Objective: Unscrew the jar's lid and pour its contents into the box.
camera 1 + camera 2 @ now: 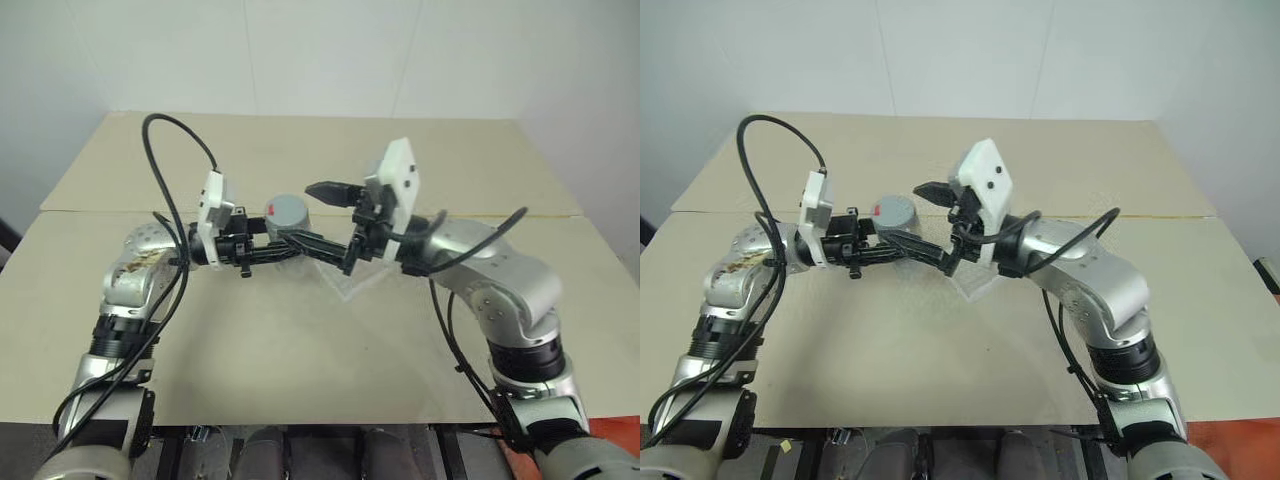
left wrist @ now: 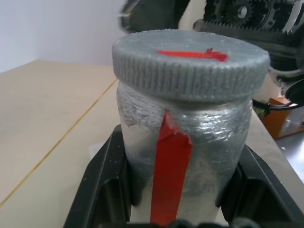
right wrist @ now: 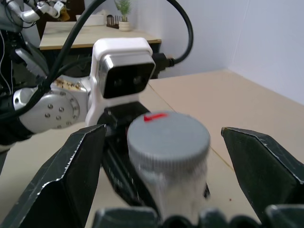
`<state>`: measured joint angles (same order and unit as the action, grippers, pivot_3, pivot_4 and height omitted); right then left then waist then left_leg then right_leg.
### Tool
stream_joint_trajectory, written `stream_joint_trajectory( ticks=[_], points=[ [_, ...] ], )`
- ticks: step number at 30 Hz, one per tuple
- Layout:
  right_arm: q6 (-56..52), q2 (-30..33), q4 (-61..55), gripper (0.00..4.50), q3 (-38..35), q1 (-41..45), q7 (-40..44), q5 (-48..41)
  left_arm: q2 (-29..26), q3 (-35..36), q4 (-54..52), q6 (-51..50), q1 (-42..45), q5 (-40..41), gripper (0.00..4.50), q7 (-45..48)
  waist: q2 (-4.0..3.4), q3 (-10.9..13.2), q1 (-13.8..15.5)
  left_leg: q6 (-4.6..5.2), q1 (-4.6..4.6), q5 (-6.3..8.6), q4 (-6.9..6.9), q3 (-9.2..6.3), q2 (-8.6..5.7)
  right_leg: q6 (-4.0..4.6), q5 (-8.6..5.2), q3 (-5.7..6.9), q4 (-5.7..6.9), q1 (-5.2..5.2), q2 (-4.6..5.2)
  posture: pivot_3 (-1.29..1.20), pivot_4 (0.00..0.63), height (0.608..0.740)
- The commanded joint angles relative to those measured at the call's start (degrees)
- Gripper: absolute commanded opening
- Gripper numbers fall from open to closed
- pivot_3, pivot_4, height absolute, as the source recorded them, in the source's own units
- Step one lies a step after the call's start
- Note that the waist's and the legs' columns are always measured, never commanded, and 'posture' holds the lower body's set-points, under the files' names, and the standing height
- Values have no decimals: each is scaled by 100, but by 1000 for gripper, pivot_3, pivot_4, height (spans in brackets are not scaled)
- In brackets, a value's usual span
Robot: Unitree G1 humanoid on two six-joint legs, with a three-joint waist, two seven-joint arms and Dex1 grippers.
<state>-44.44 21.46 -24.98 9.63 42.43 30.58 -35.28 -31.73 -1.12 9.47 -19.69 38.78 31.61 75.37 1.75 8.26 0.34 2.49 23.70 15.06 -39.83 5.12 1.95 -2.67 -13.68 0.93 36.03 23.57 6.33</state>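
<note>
My left gripper (image 1: 298, 240) is shut on the jar (image 2: 185, 142), holding it upright above the table. The jar is silvery-grey with a vertical red stripe. The grey ribbed lid (image 2: 190, 61) with a red mark sits screwed on top, and shows from above as lid (image 1: 288, 212). My right gripper (image 1: 336, 226) is open just right of the jar, and its two fingers (image 3: 71, 175) stand wide on either side of the lid (image 3: 168, 135) without touching it. The clear plastic box (image 1: 346, 280) lies on the table under the right gripper. The contents are hidden inside the jar.
The beige table (image 1: 300, 350) has a seam line (image 1: 520, 214) running across it behind the arms. Black cables (image 1: 165, 190) loop above the left arm. The table's far edge meets a white wall.
</note>
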Motion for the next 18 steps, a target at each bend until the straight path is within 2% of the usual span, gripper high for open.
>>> stream_joint_trajectory(
  ticks=[1,18],
  points=[
    [-91,-49,-33,4500,-22,210,-127,132,-3,13,63,134,219,-14,1911,252,0,0,-14,0,3,0,-1,1,0,0,0,-1,1,4,0,0,150,740],
    [-58,-93,302,4500,-49,340,488,102,31,8,210,386,264,-192,1911,748,0,0,-48,3,25,1,-2,4,1,0,0,-9,13,39,-1,0,150,740]
  ],
)
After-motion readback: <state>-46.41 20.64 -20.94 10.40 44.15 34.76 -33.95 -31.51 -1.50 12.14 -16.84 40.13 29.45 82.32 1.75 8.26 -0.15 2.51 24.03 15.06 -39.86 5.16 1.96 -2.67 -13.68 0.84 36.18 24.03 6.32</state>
